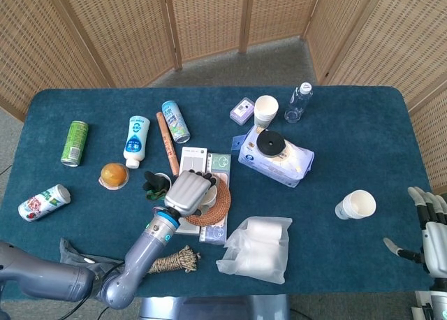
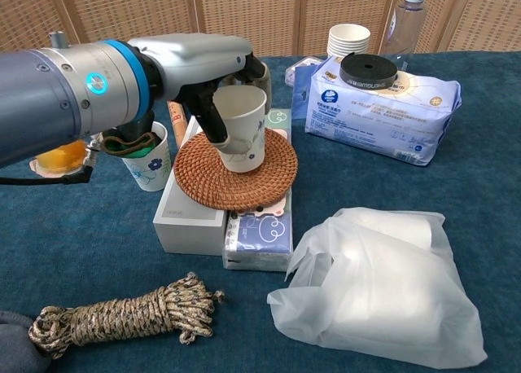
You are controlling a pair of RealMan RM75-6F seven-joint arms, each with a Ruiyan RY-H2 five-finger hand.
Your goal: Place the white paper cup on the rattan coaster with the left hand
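Note:
My left hand (image 2: pixel 220 80) grips the white paper cup (image 2: pixel 242 129), which stands upright with its base on the round rattan coaster (image 2: pixel 236 186). The coaster lies on top of a white box and a tissue pack. In the head view the left hand (image 1: pixel 187 193) covers part of the cup and the left part of the coaster (image 1: pixel 216 207). My right hand (image 1: pixel 427 222) hovers at the table's right edge with its fingers spread and nothing in it.
A second paper cup (image 2: pixel 146 157) holding dark cloth stands left of the white box (image 2: pixel 183 214). A rope coil (image 2: pixel 122 314), plastic bag (image 2: pixel 374 283), wipes pack (image 2: pixel 383 104), cup stack (image 2: pixel 348 41), bottle (image 2: pixel 403 19), cans and another cup (image 1: pixel 356 205) surround the coaster.

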